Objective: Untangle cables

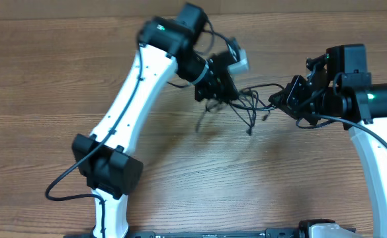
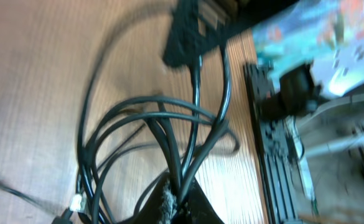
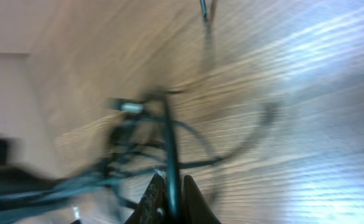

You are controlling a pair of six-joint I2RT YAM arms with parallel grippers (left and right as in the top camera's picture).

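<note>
Cables: The thin black cables (image 1: 251,104) sit in a loose knot at about 1 o'clock from the middle of the brown wooden surface (image 1: 180,178), strung between your two arms.
Left end effector: The left end effector (image 2: 174,202), at 9 o'clock of the knot, is pressed together on several strands at once.
Right end effector: The right end effector (image 3: 169,200), at 3 o'clock of the knot, pinches what looks like a single strand. A silver-tipped plug (image 3: 130,106) lies just beyond.
Step in hand: You appear to be drawing the knot apart. Anchor with the left and pull slowly toward 3 o'clock. If the loops cinch instead of slackening, ease off.
Open room: Bare wood spreads toward 6 and 7 o'clock, good for laying out a freed cord.
Edges: The far edge runs close at 12 o'clock. A black rail (image 1: 213,233) lines the near edge at 6 o'clock.
</note>
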